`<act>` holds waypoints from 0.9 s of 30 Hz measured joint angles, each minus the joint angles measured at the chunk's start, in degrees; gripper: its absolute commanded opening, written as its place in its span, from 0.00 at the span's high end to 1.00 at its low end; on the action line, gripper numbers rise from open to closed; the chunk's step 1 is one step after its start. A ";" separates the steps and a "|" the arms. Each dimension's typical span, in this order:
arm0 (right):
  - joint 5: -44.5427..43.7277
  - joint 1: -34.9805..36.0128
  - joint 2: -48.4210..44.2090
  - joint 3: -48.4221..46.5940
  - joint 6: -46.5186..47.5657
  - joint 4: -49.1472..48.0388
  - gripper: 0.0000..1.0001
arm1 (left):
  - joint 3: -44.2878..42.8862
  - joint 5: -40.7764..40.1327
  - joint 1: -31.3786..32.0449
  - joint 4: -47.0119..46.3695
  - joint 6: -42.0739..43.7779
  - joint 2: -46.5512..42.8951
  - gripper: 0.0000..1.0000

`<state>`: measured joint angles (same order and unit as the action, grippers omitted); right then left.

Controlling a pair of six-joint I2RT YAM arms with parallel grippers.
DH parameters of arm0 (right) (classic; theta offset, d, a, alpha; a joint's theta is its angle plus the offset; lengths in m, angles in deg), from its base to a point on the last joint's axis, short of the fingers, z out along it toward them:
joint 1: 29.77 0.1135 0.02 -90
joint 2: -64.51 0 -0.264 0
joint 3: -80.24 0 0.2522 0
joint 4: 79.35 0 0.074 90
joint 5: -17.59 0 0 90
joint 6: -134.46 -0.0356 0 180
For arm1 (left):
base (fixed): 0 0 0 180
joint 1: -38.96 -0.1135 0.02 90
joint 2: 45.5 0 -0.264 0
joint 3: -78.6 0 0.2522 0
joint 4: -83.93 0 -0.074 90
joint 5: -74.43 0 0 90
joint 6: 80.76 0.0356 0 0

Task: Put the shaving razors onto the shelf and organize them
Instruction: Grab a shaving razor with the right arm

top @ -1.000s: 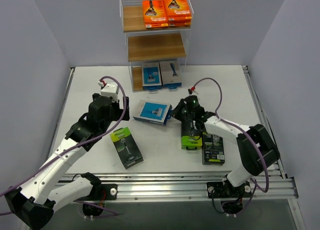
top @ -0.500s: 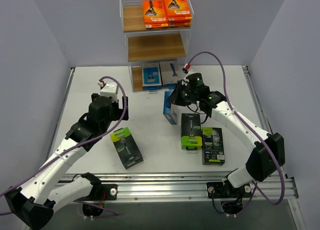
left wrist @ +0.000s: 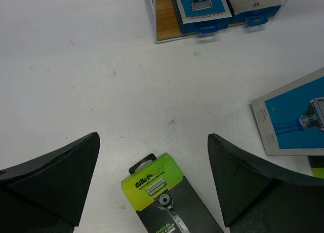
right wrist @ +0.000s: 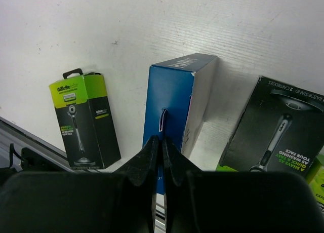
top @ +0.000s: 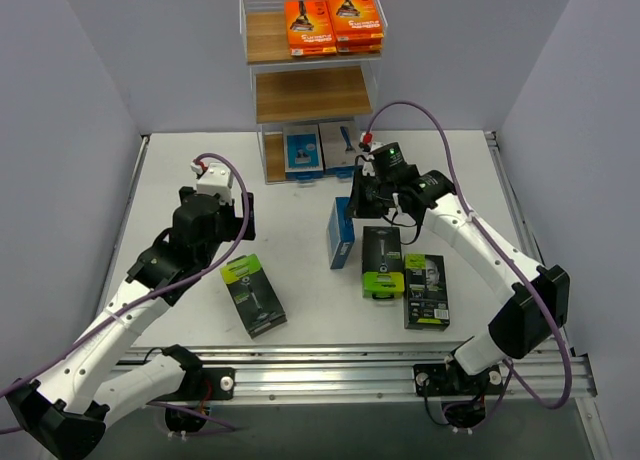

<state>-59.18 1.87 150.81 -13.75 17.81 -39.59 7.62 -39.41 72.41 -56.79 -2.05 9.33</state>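
Note:
My right gripper (top: 358, 202) (right wrist: 162, 141) is shut on the hang tab of a blue-and-white razor pack (top: 341, 232) (right wrist: 172, 96), which stands up on edge over the table's middle. My left gripper (top: 240, 225) (left wrist: 152, 137) hangs open above the table, with a black and lime-green razor pack (top: 252, 295) (left wrist: 162, 197) lying flat just below it. Two more black-and-green packs (top: 382, 262) (top: 426, 290) lie flat to the right. On the shelf (top: 312, 95), orange packs (top: 330, 22) fill the right of the top tier. Two blue-and-white packs (top: 320, 148) lie flat on the bottom tier.
The shelf's middle board carries nothing. Grey walls close in on the left, right and back of the white table (top: 180, 170). An aluminium rail (top: 330, 365) runs along the near edge by the arm bases.
The right gripper has tipped the blue pack from lying flat up onto its edge and drawn it right. The left arm has barely moved.

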 measured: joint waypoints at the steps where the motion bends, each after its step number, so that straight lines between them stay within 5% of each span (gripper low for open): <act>1: -0.13 0.13 0.37 -0.68 0.48 0.90 1.00 | 0.00 0.00 0.00 0.00 0.00 -0.04 0.04; 27: -9.33 3.02 4.33 -7.39 4.02 8.61 0.98 | 0.00 0.04 0.00 0.00 -0.02 -1.01 0.04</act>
<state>-68.51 4.88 155.14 -21.13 21.83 -30.98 7.62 -39.37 72.41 -56.79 -2.07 8.33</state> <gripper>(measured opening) 0.013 0.965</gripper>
